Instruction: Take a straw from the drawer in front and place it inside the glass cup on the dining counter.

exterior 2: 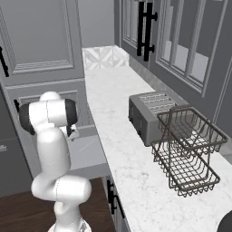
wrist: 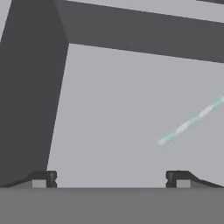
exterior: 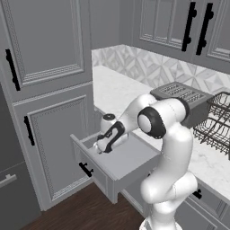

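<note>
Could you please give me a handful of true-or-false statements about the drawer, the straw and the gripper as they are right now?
1. The drawer is pulled open. True.
2. The gripper is clamped on the straw. False: its fingers stand wide apart and the straw lies free on the drawer floor.
3. The gripper is down inside the drawer. True.
4. The toaster sits inside the wire rack. False: it stands beside the rack on the counter.

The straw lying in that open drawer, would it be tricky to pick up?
Probably. The straw looks thin and round, so it may roll on the drawer's smooth floor. It seems light, and might crush or slip in the gripper.
</note>
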